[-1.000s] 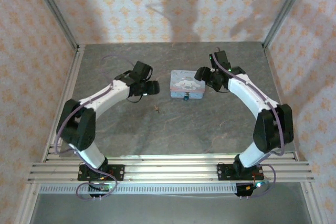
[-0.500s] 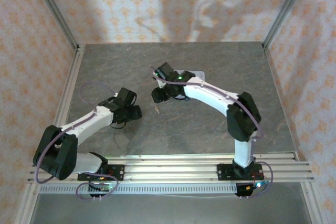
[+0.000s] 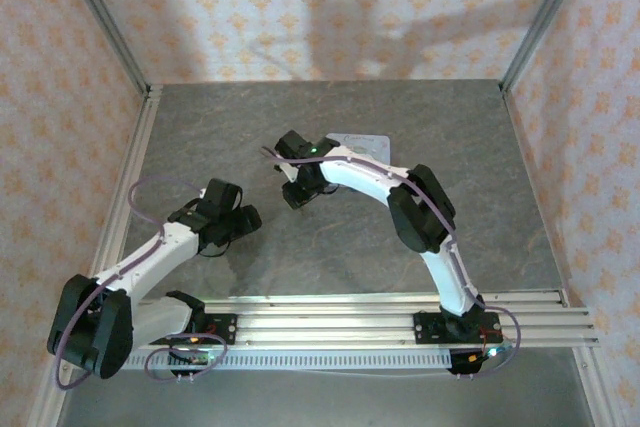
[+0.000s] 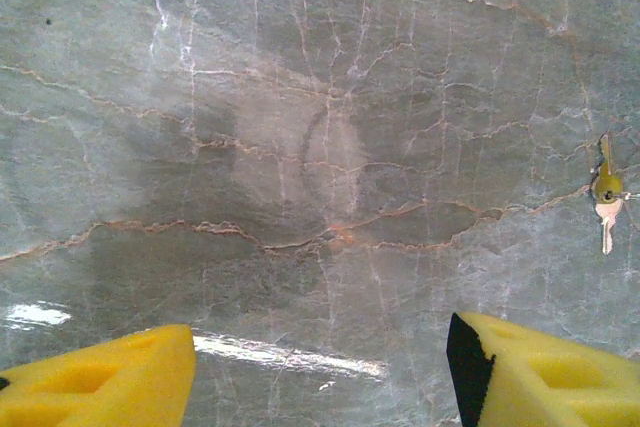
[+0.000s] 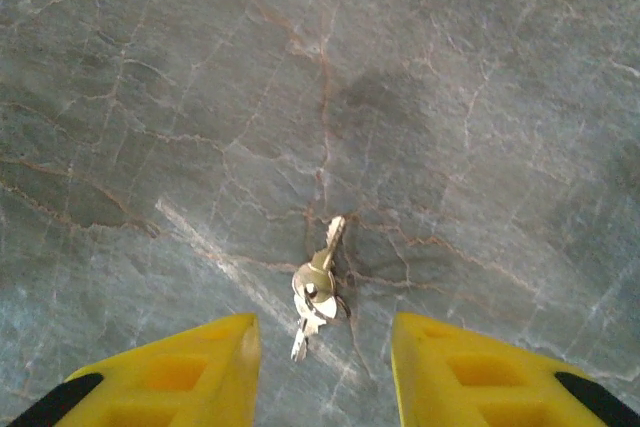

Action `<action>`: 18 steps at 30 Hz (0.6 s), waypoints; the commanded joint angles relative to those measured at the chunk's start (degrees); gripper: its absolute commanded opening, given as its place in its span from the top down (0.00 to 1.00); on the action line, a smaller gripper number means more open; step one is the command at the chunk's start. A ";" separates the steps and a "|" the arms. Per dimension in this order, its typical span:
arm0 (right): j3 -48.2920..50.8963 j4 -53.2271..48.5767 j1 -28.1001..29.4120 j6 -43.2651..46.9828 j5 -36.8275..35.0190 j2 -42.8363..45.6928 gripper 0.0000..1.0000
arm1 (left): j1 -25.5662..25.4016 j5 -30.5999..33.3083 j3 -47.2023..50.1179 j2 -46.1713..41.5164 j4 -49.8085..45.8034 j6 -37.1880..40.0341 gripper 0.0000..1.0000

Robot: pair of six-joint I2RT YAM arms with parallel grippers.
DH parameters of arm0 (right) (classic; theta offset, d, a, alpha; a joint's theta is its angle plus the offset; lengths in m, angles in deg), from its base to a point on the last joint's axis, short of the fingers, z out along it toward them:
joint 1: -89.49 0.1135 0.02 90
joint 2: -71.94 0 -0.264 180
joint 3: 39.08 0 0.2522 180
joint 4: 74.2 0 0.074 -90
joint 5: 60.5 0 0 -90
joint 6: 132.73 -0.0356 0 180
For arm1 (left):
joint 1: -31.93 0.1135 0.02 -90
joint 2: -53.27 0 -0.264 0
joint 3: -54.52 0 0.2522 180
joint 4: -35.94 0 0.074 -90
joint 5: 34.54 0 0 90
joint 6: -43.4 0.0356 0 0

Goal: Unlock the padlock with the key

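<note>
**Key lies under R gripper, not gripped yet**

The key (image 5: 318, 287) lies flat on the grey marble-look table (image 3: 450, 147), approx. in the middle. It has a small ring and, it seems, a second small key on it. The R gripper (image 5: 322, 352) hangs right above it and points down, w/ one yellow finger on each side of the key. The fingers stand apart and touch nothing, so this tool is open and empty. I think the placing is on purpose: w/ the key between the two pads, a straight descent and a squeeze can pinch it. The key is thin and lies on a hard top, so the pads must go down to the surface, otherwise they may slide over it.

For this the right arm stretches far to the left, across the front of the pale blue tin (image 3: 362, 139) at the back of the table.

The L gripper (image 4: 320, 372) is also open and empty, above bare table near the key. In its wrist view the key sits at the right edge. Probably it waits aside to leave room, and to be ready to help w/ the padlock.

Step in hand, as I judge it, is picking up the key. The unlocking itself is not begun.
</note>
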 commanded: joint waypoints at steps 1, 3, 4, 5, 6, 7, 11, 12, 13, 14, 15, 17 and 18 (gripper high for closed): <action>-2.38 -2.83 0.99 2.59 -2.99 -2.11 0.60 | 0.53 0.51 0.60 -0.57 -0.74 -0.10 0.32; -3.32 -3.36 1.08 2.83 -2.87 -2.91 0.60 | 0.53 0.39 0.77 -0.26 -0.49 -0.01 0.32; -3.88 -3.78 1.14 2.99 -2.59 -3.28 0.60 | 0.53 0.42 0.87 -0.24 -0.35 0.04 0.32; -4.48 -4.19 1.18 3.11 -2.16 -3.74 0.60 | 0.53 0.42 0.96 0.01 -0.18 0.00 0.32; -4.95 -4.46 1.16 3.25 -1.64 -4.11 0.60 | 0.51 0.33 1.04 0.17 -0.04 0.04 0.32; -5.39 -4.75 1.15 3.35 -1.23 -4.45 0.60 | 0.53 0.20 1.05 0.28 0.07 0.08 0.32; -6.65 -5.56 1.11 3.69 0.42 -5.71 0.60 | 0.51 0.16 1.04 0.46 0.01 0.26 0.32; -6.75 -5.65 1.16 3.71 0.43 -5.90 0.60 | 0.53 0.24 0.96 0.46 -0.04 0.30 0.32; -6.91 -5.81 1.18 3.75 0.34 -6.16 0.60 | 0.53 0.29 0.96 0.46 -0.16 0.35 0.32; -7.01 -6.05 1.12 3.79 0.17 -6.38 0.60 | 0.53 0.37 0.96 0.38 -0.24 0.44 0.32; -7.06 -6.16 1.14 3.79 0.08 -6.53 0.60 | 0.53 0.42 1.04 0.37 -0.32 0.52 0.32; -7.08 -6.36 1.21 3.88 0.25 -6.83 0.60 | 0.53 0.42 1.05 0.37 -0.43 0.69 0.32; -7.02 -6.36 1.16 3.92 0.34 -6.89 0.60 | 0.53 0.51 1.05 0.37 -0.50 0.78 0.32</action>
